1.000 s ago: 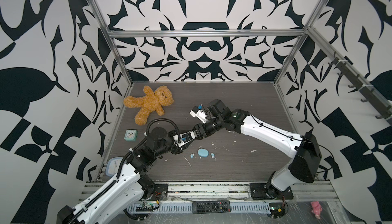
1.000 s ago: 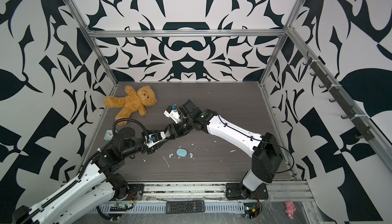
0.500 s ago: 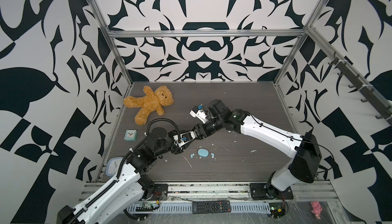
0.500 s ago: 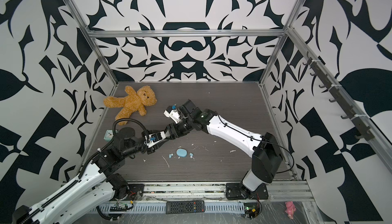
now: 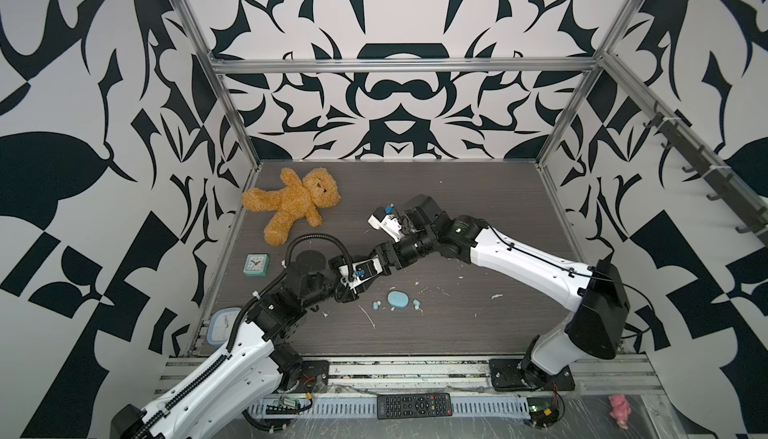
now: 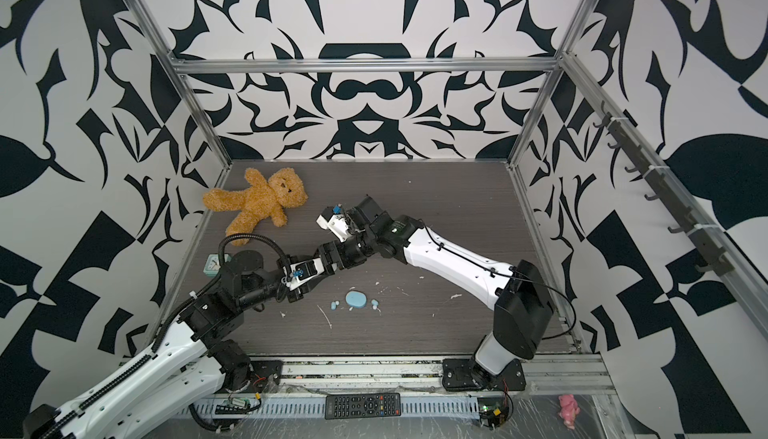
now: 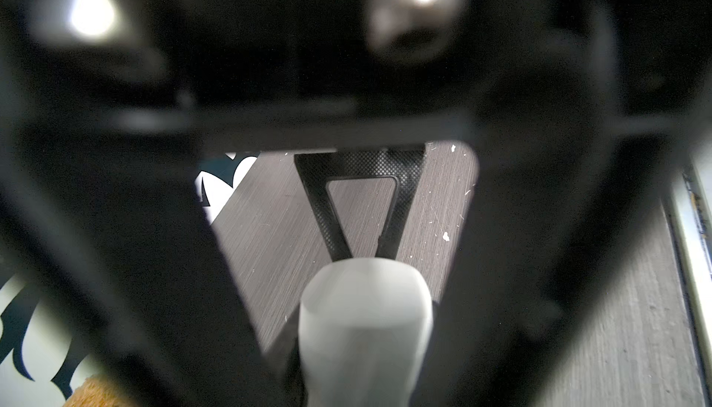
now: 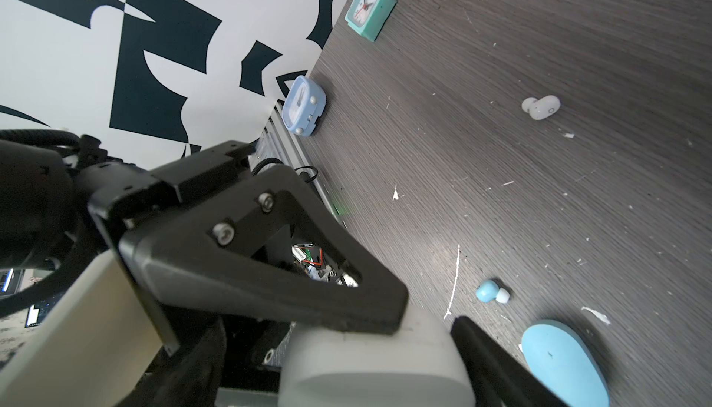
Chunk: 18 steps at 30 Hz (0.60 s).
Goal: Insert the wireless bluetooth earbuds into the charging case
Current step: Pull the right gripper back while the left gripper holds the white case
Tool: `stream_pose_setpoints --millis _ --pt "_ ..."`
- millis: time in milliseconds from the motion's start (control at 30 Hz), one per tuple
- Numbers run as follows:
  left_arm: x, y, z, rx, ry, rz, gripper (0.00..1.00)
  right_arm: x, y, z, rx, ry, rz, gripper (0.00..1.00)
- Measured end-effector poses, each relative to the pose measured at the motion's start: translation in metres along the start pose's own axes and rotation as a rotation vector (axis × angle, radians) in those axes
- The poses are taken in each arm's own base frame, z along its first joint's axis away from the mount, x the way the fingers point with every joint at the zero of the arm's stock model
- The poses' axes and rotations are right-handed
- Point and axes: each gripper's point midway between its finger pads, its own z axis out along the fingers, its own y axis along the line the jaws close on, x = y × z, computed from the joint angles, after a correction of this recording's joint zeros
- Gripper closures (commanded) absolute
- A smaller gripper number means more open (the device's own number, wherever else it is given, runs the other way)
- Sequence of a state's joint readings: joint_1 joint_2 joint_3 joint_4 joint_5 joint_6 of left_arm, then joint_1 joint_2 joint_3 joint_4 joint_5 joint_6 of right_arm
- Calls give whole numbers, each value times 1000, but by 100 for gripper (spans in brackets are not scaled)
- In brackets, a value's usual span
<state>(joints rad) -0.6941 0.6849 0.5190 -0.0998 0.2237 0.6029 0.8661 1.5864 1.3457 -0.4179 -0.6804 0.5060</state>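
Note:
A white charging case (image 8: 370,362) hangs above the table where the two arms meet. My left gripper (image 5: 368,271) is shut on it, with one black finger (image 8: 308,293) lying flat across the case. My right gripper (image 5: 380,263) stands open around the same case, its finger (image 8: 489,355) just clear of the side. In the left wrist view the case (image 7: 362,328) fills the lower middle. A white earbud (image 8: 541,106) lies loose on the table. In both top views a light blue charging case (image 5: 398,299) lies shut between two light blue earbuds (image 5: 376,305) (image 5: 416,303).
A teddy bear (image 5: 295,204) lies at the back left. A teal clock (image 5: 255,265) and a pale blue clock (image 5: 222,324) sit along the left wall. A remote (image 5: 413,405) and a pink toy (image 5: 619,416) lie on the front rail. White flecks dot the table.
The right gripper's jaws have spread apart off the white case. The left gripper stays shut on it, and both arms keep their places.

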Motion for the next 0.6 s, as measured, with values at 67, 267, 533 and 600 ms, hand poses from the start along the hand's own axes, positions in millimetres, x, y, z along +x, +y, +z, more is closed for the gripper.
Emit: stream_pose_setpoints --millis 67,267,533,600 --pt "0 -1 -1 2 2 -4 100 -1 1 -5 15 -13 -17 0" --pt "2 -9 -7 32 13 -98 100 -8 21 -43 62 -122 -108 0" --pt "-25 -15 -21 123 -13 -337 100 0 28 -96 142 -324 -236 0" --pt "-31 -16 -25 146 -13 -392 100 9 24 -99 148 -336 -264 0"
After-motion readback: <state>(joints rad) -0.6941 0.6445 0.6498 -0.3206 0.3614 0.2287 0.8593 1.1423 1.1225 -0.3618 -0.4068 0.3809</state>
